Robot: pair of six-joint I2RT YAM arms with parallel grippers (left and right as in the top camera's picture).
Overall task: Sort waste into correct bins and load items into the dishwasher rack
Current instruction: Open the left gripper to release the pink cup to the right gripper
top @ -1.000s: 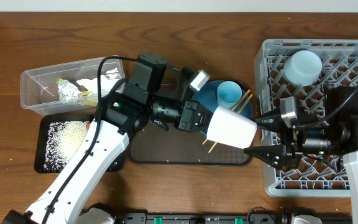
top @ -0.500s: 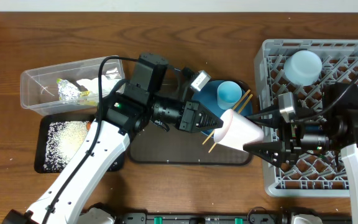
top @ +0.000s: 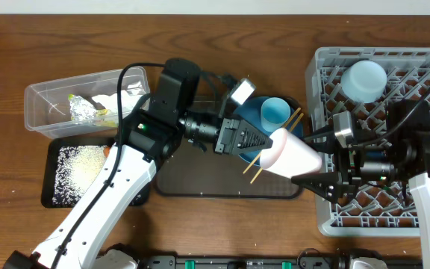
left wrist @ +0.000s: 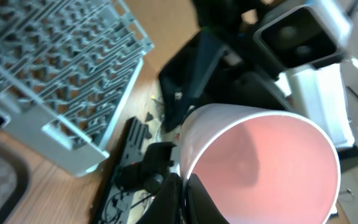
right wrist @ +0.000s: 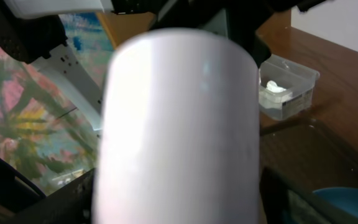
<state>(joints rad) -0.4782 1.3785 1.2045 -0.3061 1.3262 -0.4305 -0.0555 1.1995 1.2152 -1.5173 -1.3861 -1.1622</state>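
Seen from above, the small pink cup (top: 290, 155) hangs sideways in the air beside the big grey plastic rack (top: 424, 67). The left pincer (top: 263, 145) pinches its rim. The left wrist and overhead views show its pink inside. The right pincer (top: 310, 158) is spread wide round the cup's bottom. The tabletop (top: 222, 45) is brown wood.

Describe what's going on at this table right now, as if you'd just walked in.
The left gripper holds the small pink cup by its rim, sideways in the air between the brown tray and the grey rack. The right gripper sits open around the cup's base, which looks like a handover. A pale bowl is in the rack. The light blue cup, blue plate and chopsticks are on the tray.
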